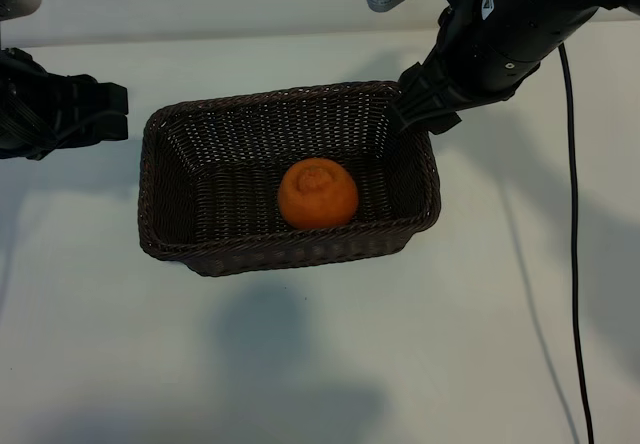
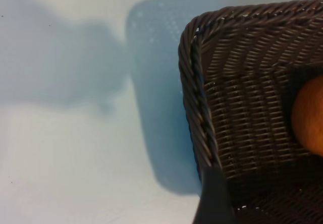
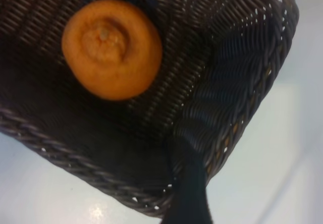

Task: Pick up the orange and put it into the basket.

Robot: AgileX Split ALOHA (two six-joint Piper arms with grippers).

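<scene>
The orange (image 1: pixel 317 194) lies on the floor of the dark woven basket (image 1: pixel 160 179), a little right of its middle, dimpled top up. It also shows in the right wrist view as the orange (image 3: pixel 111 48) inside the basket (image 3: pixel 237 88). My right gripper (image 1: pixel 406 107) hangs over the basket's far right corner, open and holding nothing; one dark finger (image 3: pixel 189 193) shows above the rim. My left gripper (image 1: pixel 120 112) stands open beside the basket's left end, apart from it. In the left wrist view a finger (image 2: pixel 214 199) crosses the basket's corner (image 2: pixel 194 82), and the orange's edge (image 2: pixel 308 115) shows.
The basket stands in the middle of a white table (image 1: pixel 320 364). A black cable (image 1: pixel 575 264) hangs down the right side from the right arm. Bare table lies in front of and to both sides of the basket.
</scene>
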